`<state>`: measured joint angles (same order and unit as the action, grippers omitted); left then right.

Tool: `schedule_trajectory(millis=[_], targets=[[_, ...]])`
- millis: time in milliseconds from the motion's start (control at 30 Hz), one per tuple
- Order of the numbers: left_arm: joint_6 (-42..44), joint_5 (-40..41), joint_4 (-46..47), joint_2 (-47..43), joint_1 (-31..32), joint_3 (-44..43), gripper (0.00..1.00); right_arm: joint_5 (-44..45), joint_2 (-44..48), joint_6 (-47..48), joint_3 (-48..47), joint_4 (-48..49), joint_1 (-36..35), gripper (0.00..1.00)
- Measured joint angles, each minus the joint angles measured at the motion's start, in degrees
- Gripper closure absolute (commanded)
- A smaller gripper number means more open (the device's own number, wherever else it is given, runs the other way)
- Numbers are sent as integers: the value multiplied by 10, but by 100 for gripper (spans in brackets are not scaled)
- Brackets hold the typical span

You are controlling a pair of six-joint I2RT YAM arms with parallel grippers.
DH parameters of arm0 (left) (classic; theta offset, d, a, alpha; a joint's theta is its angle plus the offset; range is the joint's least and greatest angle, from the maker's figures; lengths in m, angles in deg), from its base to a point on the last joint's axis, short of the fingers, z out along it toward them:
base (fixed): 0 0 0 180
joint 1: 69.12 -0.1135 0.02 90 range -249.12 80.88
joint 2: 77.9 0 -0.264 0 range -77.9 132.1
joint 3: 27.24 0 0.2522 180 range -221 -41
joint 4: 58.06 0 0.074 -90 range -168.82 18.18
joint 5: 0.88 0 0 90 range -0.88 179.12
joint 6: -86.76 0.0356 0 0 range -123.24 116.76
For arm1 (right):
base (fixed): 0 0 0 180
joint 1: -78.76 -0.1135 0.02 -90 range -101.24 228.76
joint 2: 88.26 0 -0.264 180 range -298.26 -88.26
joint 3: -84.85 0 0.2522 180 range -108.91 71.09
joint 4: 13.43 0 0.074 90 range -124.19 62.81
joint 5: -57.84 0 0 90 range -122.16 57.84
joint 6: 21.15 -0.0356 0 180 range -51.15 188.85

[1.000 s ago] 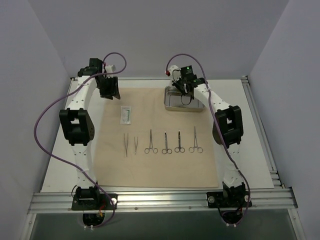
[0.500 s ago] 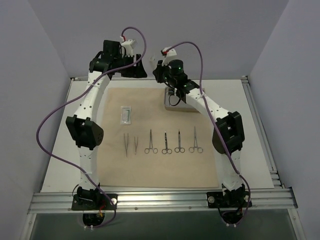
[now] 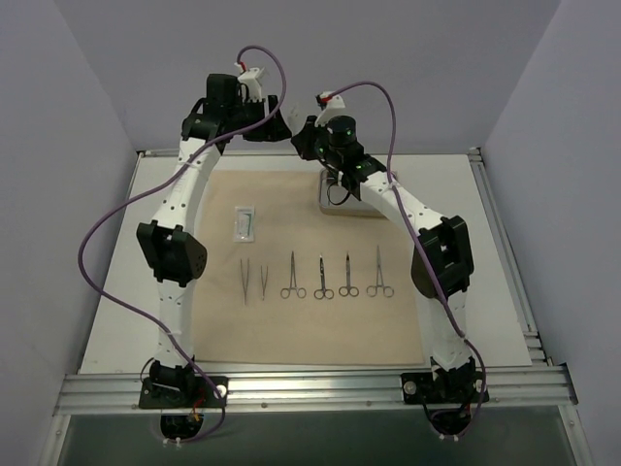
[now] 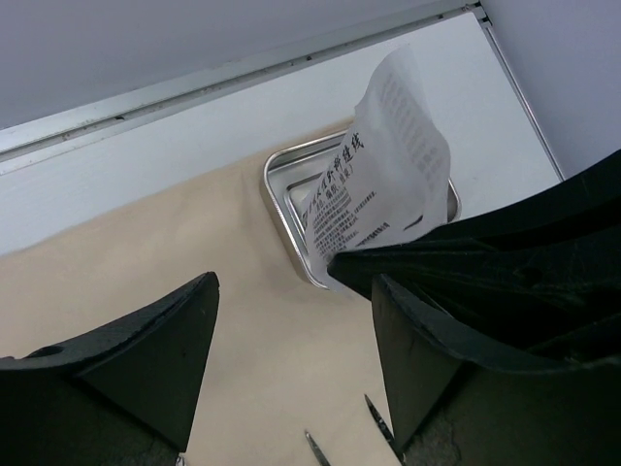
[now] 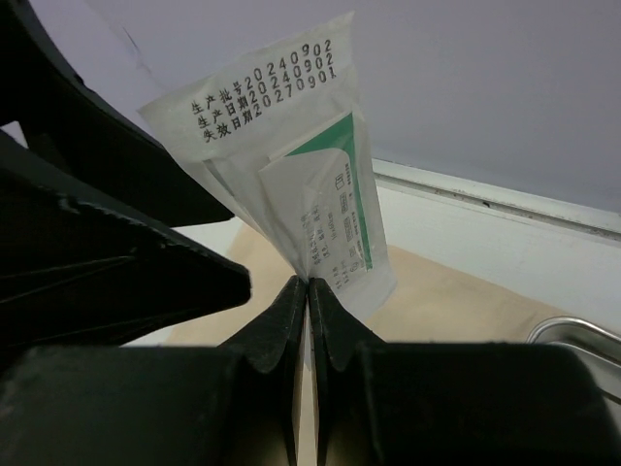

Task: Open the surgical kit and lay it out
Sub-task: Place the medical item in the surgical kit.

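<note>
Near half of cloth [image 3: 310,330]: tweezers [image 3: 253,282] and four clamps [image 3: 335,277] in a row, unmoved over the last second. Further back, toward left edge: first packet [image 3: 245,223], flat, same spot. Far edge, right of middle: tray [image 3: 327,199], right pincer [image 5: 309,291] no longer down in it. Now raised above far edge, clamped on lower edge of second packet [image 5: 291,146], held upright. Left pincer [image 4: 291,291] swung over from far-left corner, spread wide, just beside that packet, no contact seen. Likely a handover, then laying down beside first packet.
</note>
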<state>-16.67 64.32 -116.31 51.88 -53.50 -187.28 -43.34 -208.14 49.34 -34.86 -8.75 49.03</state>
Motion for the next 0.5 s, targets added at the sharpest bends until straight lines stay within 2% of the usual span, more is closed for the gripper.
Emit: schedule_trajectory(millis=[300,500], targets=[[3,9,10,14,14,-2,33,-7,-5,-16,0,3,0,100],[1,21,11,17,16,-16,42,-19,-16,-20,0,4,-6,100]])
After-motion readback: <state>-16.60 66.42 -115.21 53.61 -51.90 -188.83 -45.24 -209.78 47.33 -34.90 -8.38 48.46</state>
